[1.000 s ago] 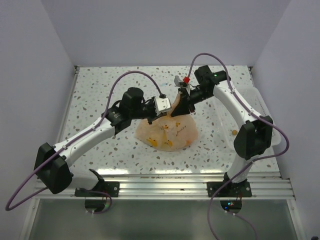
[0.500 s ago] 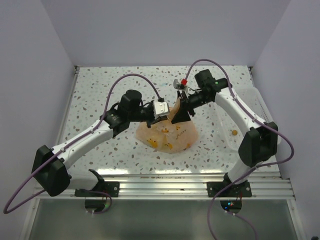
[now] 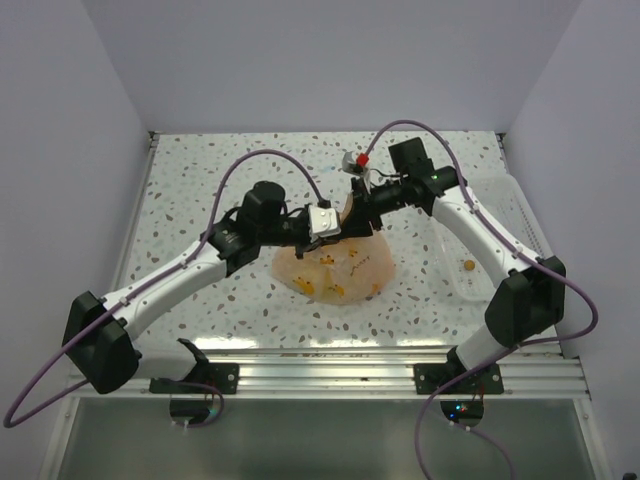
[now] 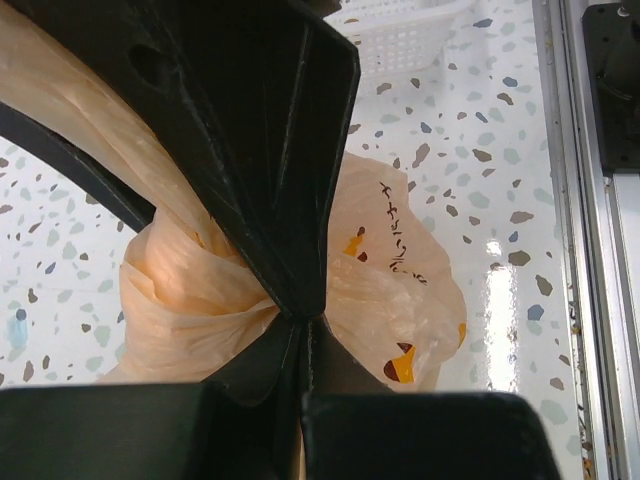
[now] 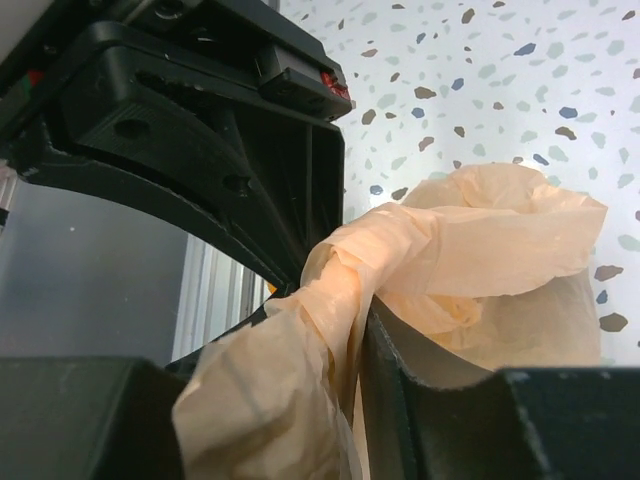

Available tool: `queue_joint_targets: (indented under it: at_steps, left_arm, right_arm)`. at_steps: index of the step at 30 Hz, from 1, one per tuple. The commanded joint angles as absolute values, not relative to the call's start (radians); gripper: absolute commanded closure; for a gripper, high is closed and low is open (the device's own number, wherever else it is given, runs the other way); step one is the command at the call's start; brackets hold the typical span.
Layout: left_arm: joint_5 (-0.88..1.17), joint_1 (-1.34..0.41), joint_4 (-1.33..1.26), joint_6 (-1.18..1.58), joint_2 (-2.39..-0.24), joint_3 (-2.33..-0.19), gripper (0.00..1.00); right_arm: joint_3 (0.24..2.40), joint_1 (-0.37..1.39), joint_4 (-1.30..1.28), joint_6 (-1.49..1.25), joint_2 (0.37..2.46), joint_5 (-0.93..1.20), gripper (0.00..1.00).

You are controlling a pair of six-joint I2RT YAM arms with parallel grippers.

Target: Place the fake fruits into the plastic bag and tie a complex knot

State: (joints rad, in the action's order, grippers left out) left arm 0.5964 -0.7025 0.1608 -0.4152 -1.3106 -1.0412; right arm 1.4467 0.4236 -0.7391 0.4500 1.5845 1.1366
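Note:
The peach-orange plastic bag point(image 3: 340, 265) lies at the table's middle with yellow shapes printed on it, seen again in the left wrist view. Its handles rise to both grippers, which meet just above the bag's far side. My left gripper point(image 3: 335, 225) point(image 4: 300, 325) is shut on a handle at the bag's gathered neck. My right gripper point(image 3: 352, 213) point(image 5: 330, 320) has a bunched, twisted handle point(image 5: 345, 270) filling the gap between its jaws. I cannot tell whether a knot is formed.
A white plastic tray point(image 3: 505, 215) stands at the right edge with a small orange piece point(image 3: 468, 265) in it. The tray's latticed wall point(image 4: 400, 30) shows in the left wrist view. Grey walls close in the sides and back.
My right gripper let its jaws out, then closed them partway on the handle, and shifted slightly back and left. The left gripper crept back towards me, still shut.

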Motion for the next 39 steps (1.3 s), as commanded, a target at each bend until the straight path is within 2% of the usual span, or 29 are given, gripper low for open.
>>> queue_joint_targets:
  at_steps: [1,3,5,8,10,11,14,16,20,22,24,30,32,34,35,37,38,39]
  left_arm:
    - [0.62,-0.709,0.13,-0.446,-1.269,-1.045,1.0]
    - [0.617,-0.709,0.133,-0.452,-1.263,-1.042,1.0]
    - [0.615,-0.707,0.14,-0.456,-1.259,-1.043,1.0]
    - [0.624,-0.706,0.158,-0.462,-1.255,-1.051,1.0]
    - [0.661,-0.689,0.211,-0.465,-1.246,-1.066,0.86]
    - [0.695,-0.669,0.228,-0.463,-1.24,-1.081,0.69]
    - [0.831,-0.546,0.262,-0.39,-1.224,-1.109,0.5]
    - [0.839,-0.482,0.303,-0.377,-1.233,-1.133,0.45]
    - [0.753,-0.474,0.287,-0.414,-1.253,-1.137,0.32]
    - [0.775,-0.474,0.259,-0.411,-1.285,-1.14,0.3]
    - [0.798,-0.476,0.236,-0.393,-1.319,-1.14,0.16]
    - [0.847,-0.488,0.16,-0.396,-1.361,-1.1,0.08]
    - [0.88,-0.492,0.137,-0.39,-1.367,-1.095,0.14]
    - [0.902,-0.506,0.17,-0.402,-1.381,-1.107,0.29]
    - [0.914,-0.514,0.192,-0.406,-1.391,-1.13,0.51]
    - [0.939,-0.514,0.251,-0.399,-1.408,-1.155,0.78]
    - [0.945,-0.512,0.259,-0.39,-1.402,-1.166,0.96]
    - [0.963,-0.499,0.25,-0.362,-1.378,-1.163,1.0]
  right_arm:
    - [1.448,0.436,-0.721,0.472,1.595,1.117,0.69]
    - [1.451,0.439,-0.761,0.511,1.597,1.103,0.73]
    - [1.46,0.443,-0.814,0.583,1.601,1.103,0.8]
    - [1.465,0.446,-0.837,0.624,1.608,1.094,1.0]
    - [1.466,0.445,-0.842,0.646,1.608,1.078,1.0]
    - [1.466,0.446,-0.85,0.659,1.606,1.075,1.0]
    - [1.465,0.445,-0.848,0.689,1.598,1.071,1.0]
    - [1.465,0.445,-0.848,0.712,1.595,1.077,1.0]
    - [1.485,0.446,-0.827,0.729,1.594,1.101,1.0]
    - [1.497,0.446,-0.825,0.732,1.597,1.111,1.0]
    - [1.506,0.446,-0.804,0.716,1.594,1.121,1.0]
    - [1.483,0.446,-0.75,0.713,1.546,1.158,1.0]
    - [1.467,0.446,-0.72,0.706,1.537,1.155,1.0]
    - [1.435,0.445,-0.692,0.7,1.514,1.14,1.0]
    - [1.419,0.446,-0.634,0.692,1.503,1.131,1.0]
    - [1.349,0.448,-0.54,0.641,1.459,1.058,1.0]
    - [1.321,0.448,-0.435,0.629,1.444,1.03,1.0]
    - [1.292,0.446,-0.389,0.627,1.427,0.988,1.0]
